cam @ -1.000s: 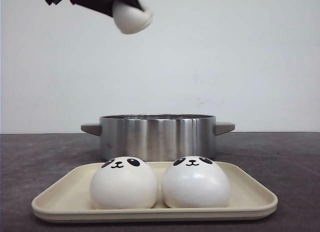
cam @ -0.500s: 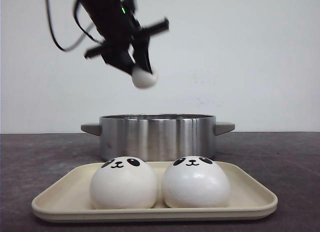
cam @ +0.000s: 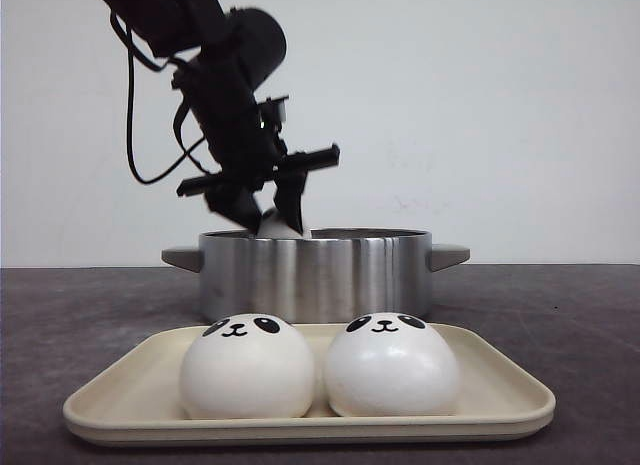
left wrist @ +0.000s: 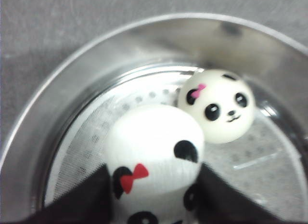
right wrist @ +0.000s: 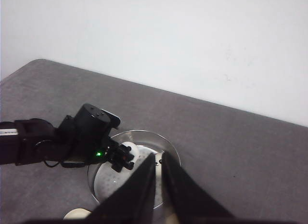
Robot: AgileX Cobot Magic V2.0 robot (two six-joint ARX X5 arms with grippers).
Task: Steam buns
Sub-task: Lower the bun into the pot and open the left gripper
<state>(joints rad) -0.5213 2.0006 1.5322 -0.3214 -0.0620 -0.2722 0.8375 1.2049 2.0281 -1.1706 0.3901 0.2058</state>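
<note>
My left gripper [cam: 270, 221] is opening to let go of a white panda bun [left wrist: 154, 151] with a red bow just inside the steel pot [cam: 315, 275], low over the perforated steamer plate [left wrist: 269, 171]. Only the top of that bun [cam: 268, 223] shows over the rim in the front view. A second bun [left wrist: 219, 106] with a pink bow lies in the pot beside it. Two more panda buns [cam: 247, 370] [cam: 392, 370] sit side by side on the cream tray [cam: 500, 385]. My right gripper [right wrist: 159, 156] is shut and empty, high above the pot [right wrist: 144, 133].
The tray stands in front of the pot, near the table's front edge. The pot has a grey handle on each side [cam: 180, 256] [cam: 450, 255]. The left arm [right wrist: 53, 142] and its cable reach over the pot from the left. Dark grey tabletop [cam: 560, 315] lies around.
The left gripper has come down with the bun from high above the table, moving slightly right, into the mouth of the pot. The two buns on the tray have not moved.
</note>
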